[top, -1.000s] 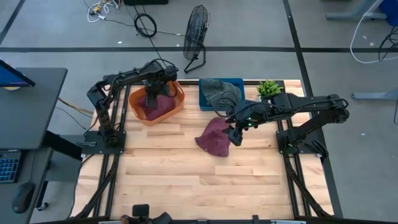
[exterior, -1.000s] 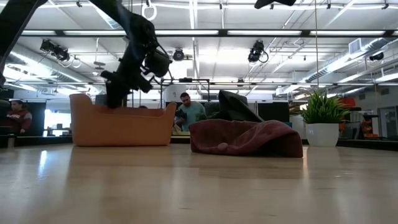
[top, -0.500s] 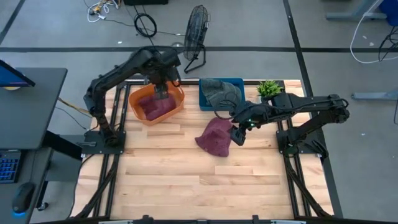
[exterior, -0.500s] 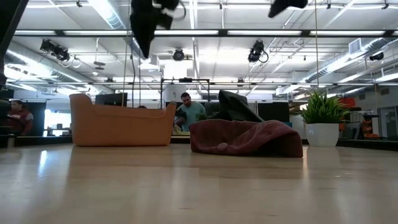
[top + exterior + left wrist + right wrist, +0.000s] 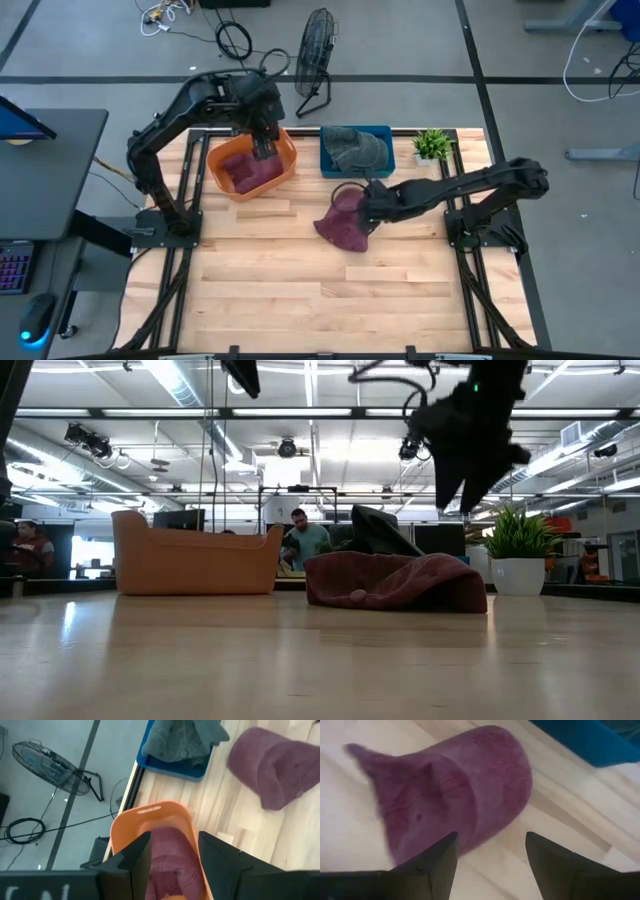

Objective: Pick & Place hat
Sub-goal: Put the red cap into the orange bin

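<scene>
A maroon hat (image 5: 343,220) lies flat on the wooden table, near its middle; it also shows in the low view (image 5: 395,582) and the right wrist view (image 5: 455,805). My right gripper (image 5: 364,213) hangs open just above the hat's right side, fingers pointing down and clear of it (image 5: 465,495). My left gripper (image 5: 263,147) is open and raised over the orange basket (image 5: 285,165). Another maroon hat (image 5: 170,860) lies inside that basket.
A blue tray (image 5: 385,135) with a grey hat (image 5: 352,148) sits at the far edge, just behind the maroon hat. A small potted plant (image 5: 431,143) stands to the tray's right. The near half of the table is bare wood. People show in the room beyond.
My left gripper has risen out of the orange basket and now hangs high above it; the maroon hat inside has stayed there. My right gripper has come down over the maroon hat on the table. That hat has not moved.
</scene>
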`<action>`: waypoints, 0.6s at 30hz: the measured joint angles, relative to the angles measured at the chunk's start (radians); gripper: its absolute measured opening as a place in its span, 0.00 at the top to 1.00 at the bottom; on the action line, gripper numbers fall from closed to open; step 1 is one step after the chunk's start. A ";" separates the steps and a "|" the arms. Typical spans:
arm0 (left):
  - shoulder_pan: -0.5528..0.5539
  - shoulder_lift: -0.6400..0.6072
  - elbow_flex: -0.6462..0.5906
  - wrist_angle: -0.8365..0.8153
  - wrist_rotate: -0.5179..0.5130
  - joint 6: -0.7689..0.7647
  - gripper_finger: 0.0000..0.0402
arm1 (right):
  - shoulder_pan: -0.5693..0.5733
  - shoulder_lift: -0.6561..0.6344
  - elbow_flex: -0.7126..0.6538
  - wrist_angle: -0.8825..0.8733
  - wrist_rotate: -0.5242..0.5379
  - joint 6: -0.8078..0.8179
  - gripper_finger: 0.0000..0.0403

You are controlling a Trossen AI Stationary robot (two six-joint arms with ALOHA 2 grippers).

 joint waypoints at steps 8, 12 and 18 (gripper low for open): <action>-0.007 0.003 -0.001 0.023 -0.001 -0.005 0.58 | 0.002 0.039 -0.177 0.338 0.020 0.040 0.42; -0.006 0.003 -0.001 0.025 -0.001 -0.005 0.58 | 0.002 0.077 -0.188 0.358 0.050 0.039 0.44; -0.007 0.003 -0.001 0.026 -0.001 -0.005 0.58 | 0.002 0.171 -0.189 0.427 0.001 0.031 0.50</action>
